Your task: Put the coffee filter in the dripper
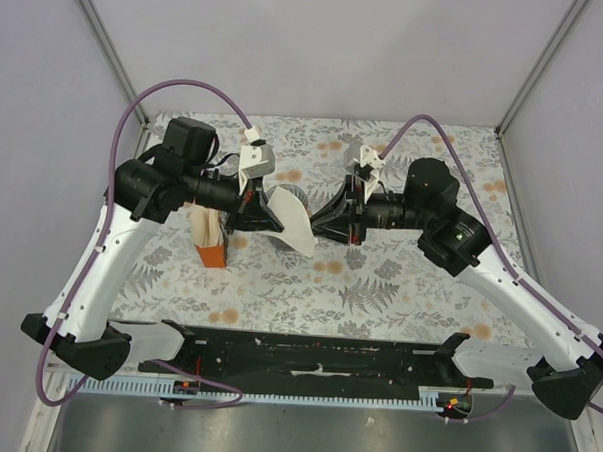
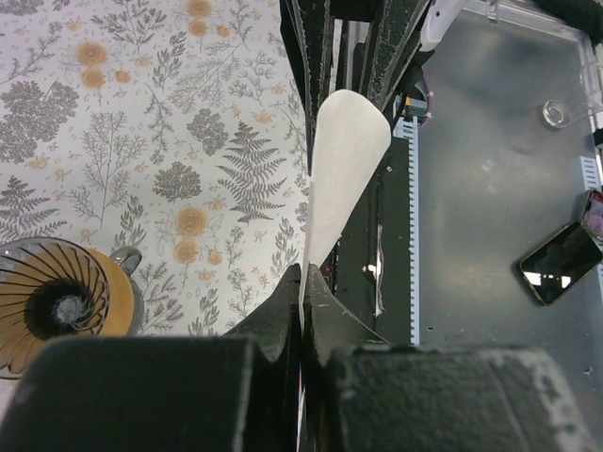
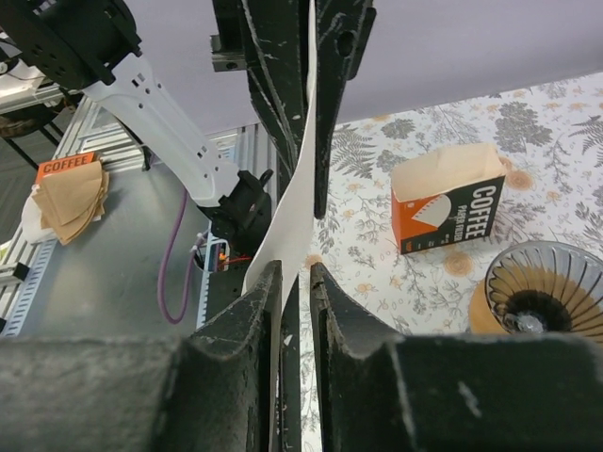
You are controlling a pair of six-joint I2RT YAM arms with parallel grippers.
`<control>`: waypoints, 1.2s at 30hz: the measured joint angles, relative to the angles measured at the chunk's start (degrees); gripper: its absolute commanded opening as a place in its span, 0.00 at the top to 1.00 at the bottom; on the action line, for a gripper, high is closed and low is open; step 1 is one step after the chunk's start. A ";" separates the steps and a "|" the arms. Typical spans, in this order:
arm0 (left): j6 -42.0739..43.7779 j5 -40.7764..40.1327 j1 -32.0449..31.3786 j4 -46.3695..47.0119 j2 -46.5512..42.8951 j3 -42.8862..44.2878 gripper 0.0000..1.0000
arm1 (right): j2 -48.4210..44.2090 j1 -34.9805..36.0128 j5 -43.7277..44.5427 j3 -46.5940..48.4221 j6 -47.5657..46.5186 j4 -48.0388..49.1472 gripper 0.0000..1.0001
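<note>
The coffee filter [image 1: 296, 224], a flattened white paper cone, hangs in the air between my two grippers. My left gripper [image 1: 276, 221] is shut on one edge of it; in the left wrist view the paper [image 2: 344, 155] runs out of the closed jaws [image 2: 303, 279]. My right gripper [image 1: 319, 227] is slightly open around the opposite edge: in the right wrist view the filter [image 3: 287, 212] lies against one finger [image 3: 254, 311] with a gap to the other. The orange-tan dripper [image 2: 58, 303] sits on the table below, also in the right wrist view [image 3: 551, 287], mostly hidden in the top view.
An orange and black coffee filter packet [image 3: 448, 198] stands open on the floral cloth, left of the dripper [image 1: 212, 238]. Off the table, on the grey bench, lie a stack of brown filters [image 3: 71, 193] and a phone [image 2: 562, 261].
</note>
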 measured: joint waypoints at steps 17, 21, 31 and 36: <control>12.24 -4.11 -0.07 -8.85 -0.22 4.24 0.98 | -7.91 0.00 3.78 -0.44 -9.70 -8.94 0.51; 16.81 -4.96 -0.07 -10.32 -0.68 6.78 0.98 | -9.01 0.00 4.13 -1.01 -12.74 -10.29 0.51; 22.18 -5.53 -0.07 -10.86 -3.06 8.26 0.98 | -6.08 0.00 1.36 -0.31 -15.37 -10.58 0.50; 23.02 -5.53 -0.07 -11.13 -3.06 8.26 0.98 | -3.50 0.00 -0.46 2.19 -15.41 -10.47 0.61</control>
